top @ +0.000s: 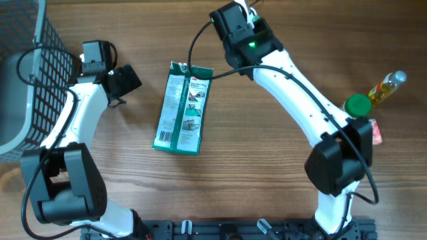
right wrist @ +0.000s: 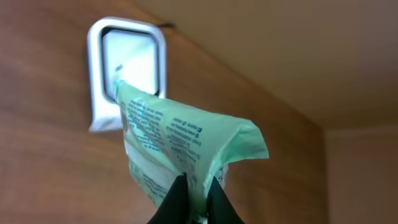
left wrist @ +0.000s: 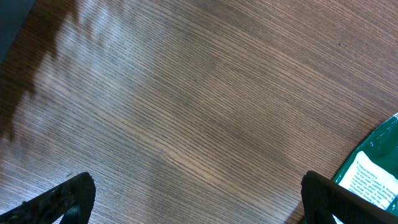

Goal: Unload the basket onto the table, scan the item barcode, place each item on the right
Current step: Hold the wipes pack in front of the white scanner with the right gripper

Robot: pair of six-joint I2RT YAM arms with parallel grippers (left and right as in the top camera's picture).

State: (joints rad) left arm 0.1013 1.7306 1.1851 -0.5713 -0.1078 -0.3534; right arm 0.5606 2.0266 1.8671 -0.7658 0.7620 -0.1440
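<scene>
Right gripper [right wrist: 196, 184] is clamped on a pale green packet [right wrist: 180, 143], fingers pinched tight on its lower crumpled edge. The packet hangs out in front of the wrist cam with its printed side towards the lens; the text is too small to read and I can't make out a barcode. Behind it is a white-framed tray lying on the wood, and the packet's far end overlaps the tray's lower right part in that view; can't tell whether they touch. From overhead the right arm reaches from the near right of the bench up to the far edge, just right of centre; the held packet isn't clear there. Left gripper [left wrist: 196, 190] is spread wide with nothing between the fingers, over bare wood towards the left edge. A second green pack [top: 183, 107] lies flat mid-bench, a bit left of centre, long side running near to far, slightly tilted; its corner shows at the lower right of the left wrist view, just beside the right-hand finger. Wire basket [top: 47, 53] sits at the far left corner. Near the right edge: a bottle of yellow liquid [top: 385, 88] standing upright, a green cap [top: 357, 104] beside it, and a small red item [top: 377, 131] partly hidden by the arm.
</scene>
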